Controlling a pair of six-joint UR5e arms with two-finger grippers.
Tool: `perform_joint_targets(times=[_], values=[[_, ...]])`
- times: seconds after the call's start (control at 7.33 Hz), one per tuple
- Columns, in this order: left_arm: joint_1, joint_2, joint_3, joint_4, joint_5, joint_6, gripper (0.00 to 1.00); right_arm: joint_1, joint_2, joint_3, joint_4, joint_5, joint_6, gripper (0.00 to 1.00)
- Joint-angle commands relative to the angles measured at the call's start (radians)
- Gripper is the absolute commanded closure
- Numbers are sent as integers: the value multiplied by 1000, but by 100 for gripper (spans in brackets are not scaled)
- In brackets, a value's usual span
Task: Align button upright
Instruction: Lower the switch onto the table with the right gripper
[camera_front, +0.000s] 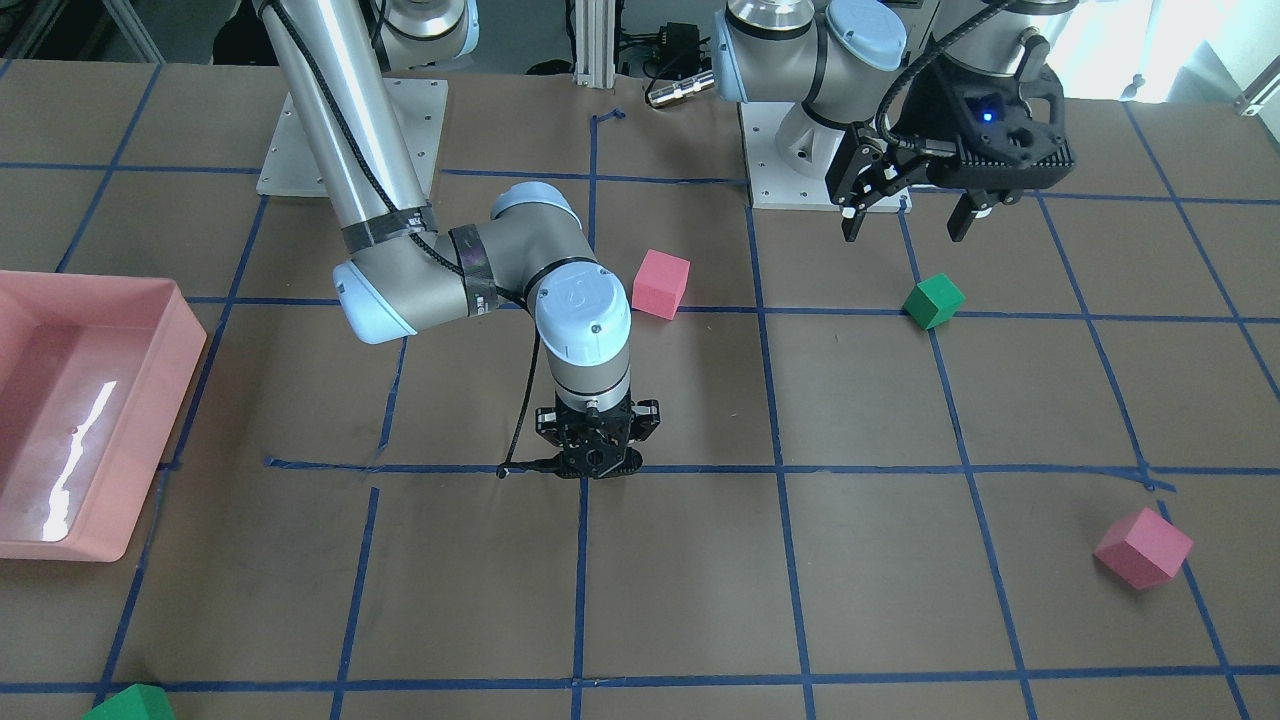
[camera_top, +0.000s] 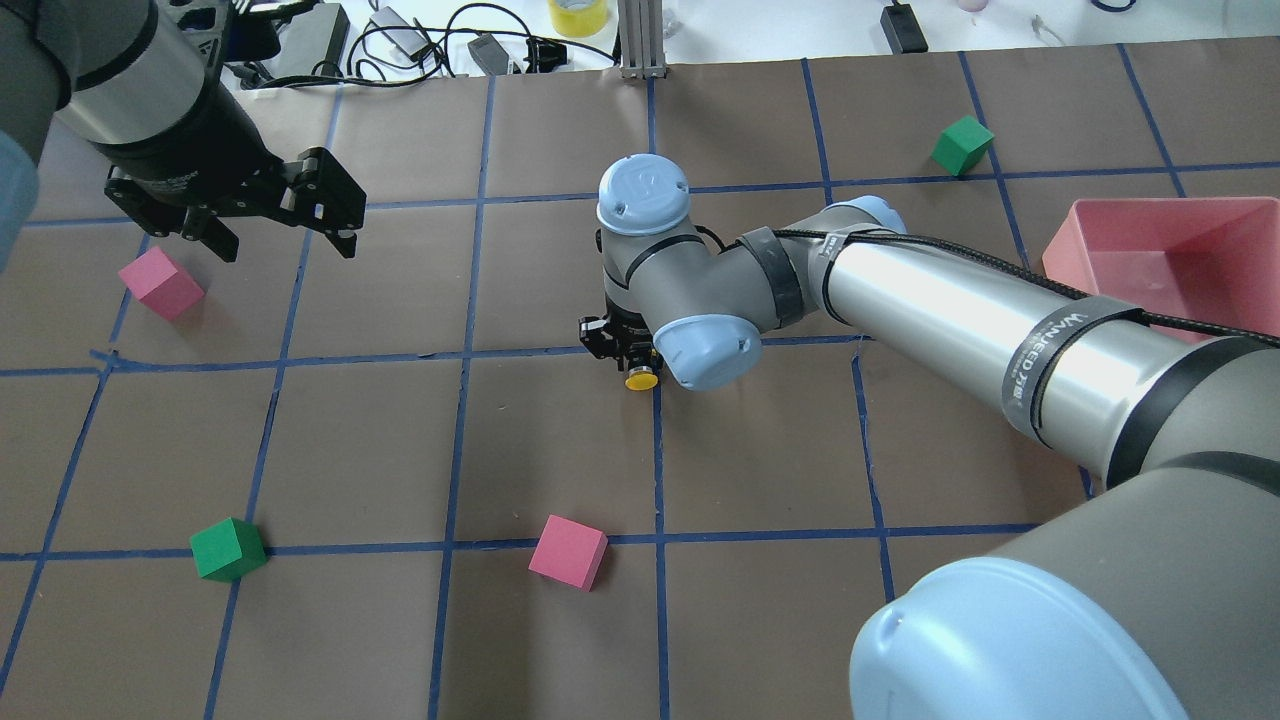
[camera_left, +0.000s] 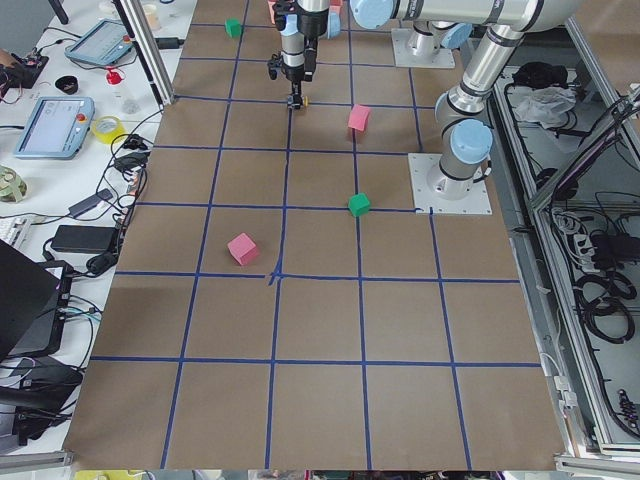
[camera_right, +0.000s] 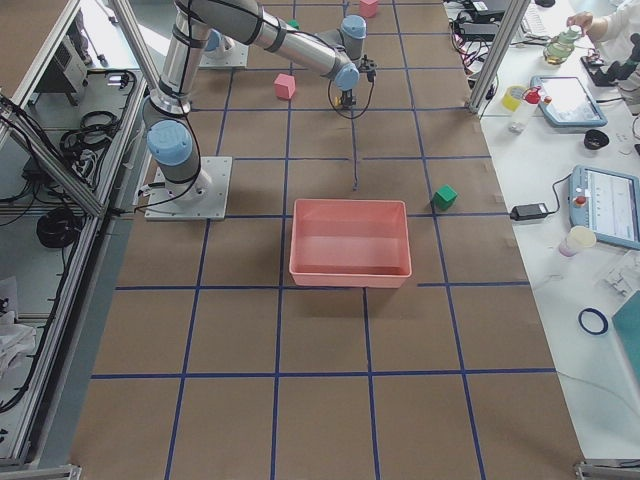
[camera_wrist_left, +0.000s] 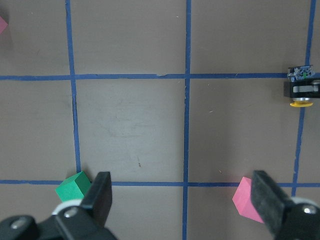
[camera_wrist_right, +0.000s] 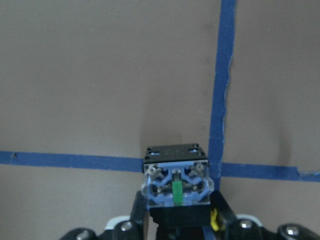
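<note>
The button (camera_top: 641, 380) shows its yellow cap just beside my right gripper (camera_top: 618, 350), low over the table's middle. In the right wrist view its silvery-blue terminal base (camera_wrist_right: 176, 183) faces the camera, with the black fingers close on both sides. It lies on its side, cap pointing toward the robot. It also shows in the left wrist view (camera_wrist_left: 301, 93). In the front view my right gripper (camera_front: 590, 466) points straight down and hides it. My left gripper (camera_front: 905, 215) hangs open and empty, high above the table, with its fingers (camera_wrist_left: 100, 195) spread wide.
A pink cube (camera_front: 660, 284) lies behind the right gripper. A green cube (camera_front: 933, 301) sits under the left gripper, with another pink cube (camera_front: 1143, 547) farther out. A pink tray (camera_front: 190, 340) stands on the robot's right side, with a green cube (camera_front: 130, 705) beyond it.
</note>
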Motion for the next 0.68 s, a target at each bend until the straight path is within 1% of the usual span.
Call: perform_joint_targets(times=[0.0,0.27,0.41,0.55], values=[[-1,0,1,0,0,0,0,0,-10,1,-2,-2,3,26],[1,0,1,0,0,0,0,0,-49,-9,2,-4,-14,13],[1,0,1,0,0,0,0,0,-103,-13,18,-10,-37,10],[1,0,1,0,0,0,0,-17,-150,-17,119,-57,-49,9]])
